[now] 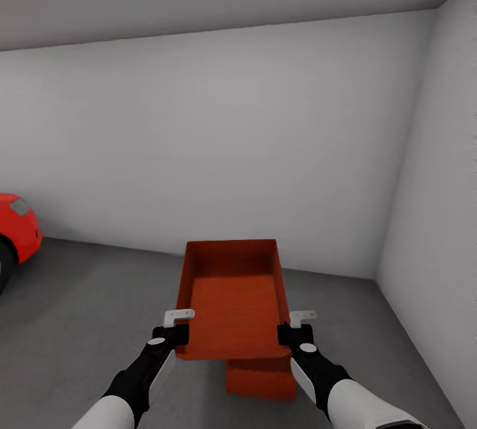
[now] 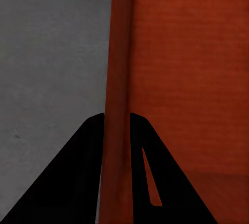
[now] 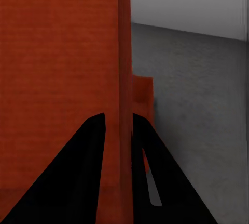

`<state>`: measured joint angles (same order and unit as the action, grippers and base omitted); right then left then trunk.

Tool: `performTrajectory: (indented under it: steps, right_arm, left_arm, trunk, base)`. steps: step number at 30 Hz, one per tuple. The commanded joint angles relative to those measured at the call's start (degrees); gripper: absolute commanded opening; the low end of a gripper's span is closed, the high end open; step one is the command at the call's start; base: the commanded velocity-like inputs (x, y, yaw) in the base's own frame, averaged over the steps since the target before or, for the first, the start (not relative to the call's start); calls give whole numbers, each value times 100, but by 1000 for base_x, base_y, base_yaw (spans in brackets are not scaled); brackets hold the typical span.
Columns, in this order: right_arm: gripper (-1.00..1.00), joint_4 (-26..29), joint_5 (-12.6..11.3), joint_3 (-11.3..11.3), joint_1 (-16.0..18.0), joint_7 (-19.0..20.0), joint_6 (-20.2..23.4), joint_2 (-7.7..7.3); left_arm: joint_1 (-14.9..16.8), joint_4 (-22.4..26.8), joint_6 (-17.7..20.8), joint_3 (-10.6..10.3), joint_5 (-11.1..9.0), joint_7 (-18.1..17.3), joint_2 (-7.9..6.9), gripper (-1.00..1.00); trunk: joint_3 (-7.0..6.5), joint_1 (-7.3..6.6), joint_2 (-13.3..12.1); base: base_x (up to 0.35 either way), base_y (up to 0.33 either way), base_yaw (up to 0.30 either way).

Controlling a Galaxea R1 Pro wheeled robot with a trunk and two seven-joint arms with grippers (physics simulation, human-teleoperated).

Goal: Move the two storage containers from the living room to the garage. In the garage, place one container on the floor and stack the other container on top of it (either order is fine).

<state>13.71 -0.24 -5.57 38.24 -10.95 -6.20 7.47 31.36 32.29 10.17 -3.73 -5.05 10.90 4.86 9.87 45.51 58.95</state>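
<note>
I am in the garage, holding an orange-red storage container (image 1: 232, 303) up in the air in front of me. My left gripper (image 1: 173, 335) is shut on its left wall (image 2: 118, 94), and my right gripper (image 1: 291, 333) is shut on its right wall (image 3: 124, 78). Directly beneath the held bin, the second storage container (image 1: 260, 379) rests on the dark grey concrete floor (image 1: 86, 323); a corner of this lower container (image 3: 142, 99) also shows past the held wall in the right wrist view. The held bin is open-topped and empty.
A shiny red car (image 1: 16, 230) stands at the far left. A white-grey back wall (image 1: 218, 137) and a side wall (image 1: 437, 217) meet in a corner to the right, close to the bins.
</note>
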Motion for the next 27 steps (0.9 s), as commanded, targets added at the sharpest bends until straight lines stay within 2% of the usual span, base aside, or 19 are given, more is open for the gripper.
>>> performTrajectory:
  steps: [1,23,27]
  right_arm:
    - [-100,-17,-110,284,8,-540,-21,-2]
    - [-100,-17,-108,284,8,-540,-21,-8]
    - [-100,-17,-108,284,8,-540,-21,-8]
  left_arm:
    - [1,31,-218,21,83,131,-12,-100]
    - [1,31,-218,25,86,131,-12,-100]
    - [1,31,-218,29,90,131,-12,-100]
  trunk:
    - [8,4,5]
    - [8,4,5]
    - [8,4,5]
  base:
    - [283,231,-245]
    - [282,230,-245]
    - [147,121,-245]
